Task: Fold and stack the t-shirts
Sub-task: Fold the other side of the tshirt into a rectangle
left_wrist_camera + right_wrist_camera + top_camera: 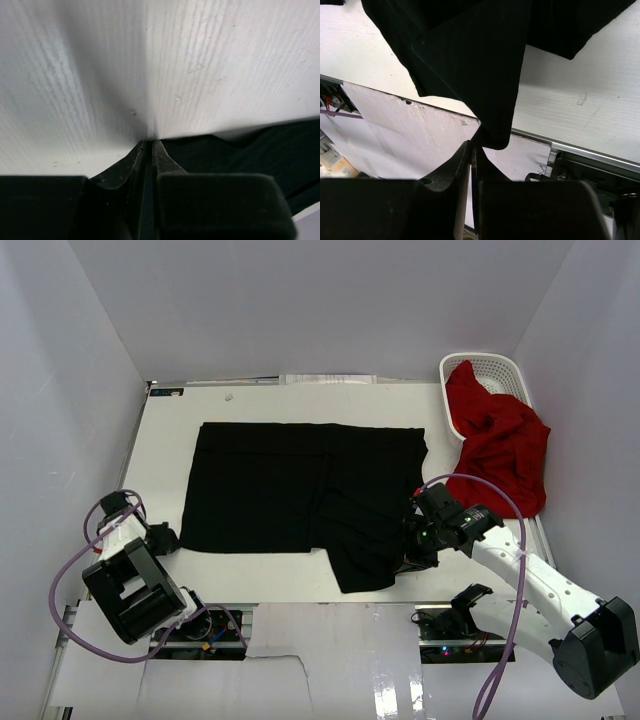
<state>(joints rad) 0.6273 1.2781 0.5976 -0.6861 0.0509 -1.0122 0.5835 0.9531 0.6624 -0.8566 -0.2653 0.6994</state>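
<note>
Right fingers (459, 167) are clamped on a fold at the near right corner of the plain black cloth t-shirt (290, 490), which lies folded in half on the middle of the white worktop (170, 440), with that corner lifted. Left fingers (131, 165) stand almost together, with a thin slit only, at the near left corner of the same shirt, but I cannot tell if they pinch the cloth. The bright red cloth t-shirt (505, 450) hangs half out of the white plastic lattice basket (500, 368) at the far right.
</note>
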